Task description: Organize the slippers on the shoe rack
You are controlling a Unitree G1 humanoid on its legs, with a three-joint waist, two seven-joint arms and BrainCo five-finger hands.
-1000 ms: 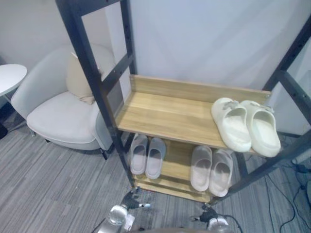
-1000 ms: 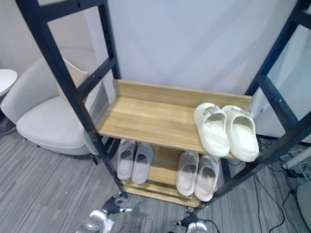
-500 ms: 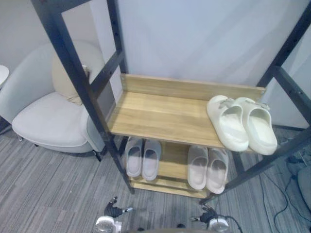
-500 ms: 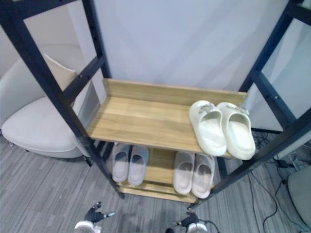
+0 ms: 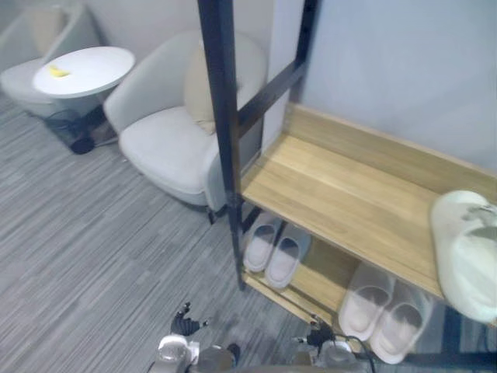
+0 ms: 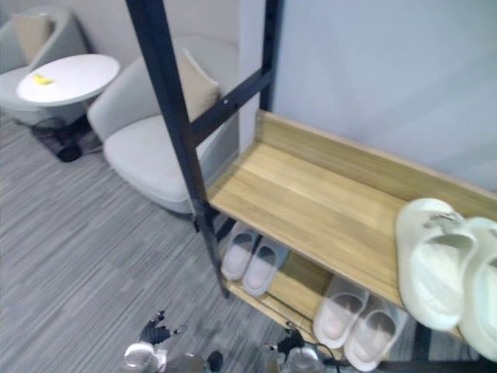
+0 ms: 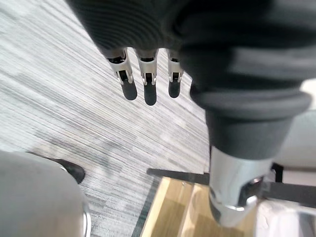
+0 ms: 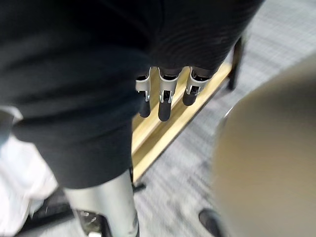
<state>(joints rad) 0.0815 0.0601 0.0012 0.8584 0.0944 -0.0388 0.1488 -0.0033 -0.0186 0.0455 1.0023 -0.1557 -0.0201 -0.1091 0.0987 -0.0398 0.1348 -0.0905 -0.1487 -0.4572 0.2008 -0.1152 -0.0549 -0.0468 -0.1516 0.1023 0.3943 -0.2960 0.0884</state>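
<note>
Both hands are hanging low in front of the shoe rack (image 5: 225, 140). The left hand (image 7: 149, 89) is dangling with straight, relaxed fingers and carrying nothing; the right hand (image 8: 165, 101) is doing the same.

All three pairs in view are already lying on the rack. The cream slippers (image 6: 435, 260) are sitting side by side at the right end of the upper shelf (image 5: 334, 194), long axes running near to far, toes toward the back board, near ends at or just over the front edge. On the lower shelf (image 5: 322, 276) the left pale pair (image 5: 276, 249) and the right pale pair (image 5: 384, 311) are lying the same way, well apart from each other.

The right hand is hanging just near of the right pale pair, so it is the nearer one to the cream slippers, which are lying up and to its right. The left hand is hanging by the rack's near left post.

The left and middle of the upper shelf are offering bare wood for sliding a pair over. I judge the black post and its slanted brace to be the edges to avoid, and the armchair (image 5: 167, 140) is limiting room beyond them.
</note>
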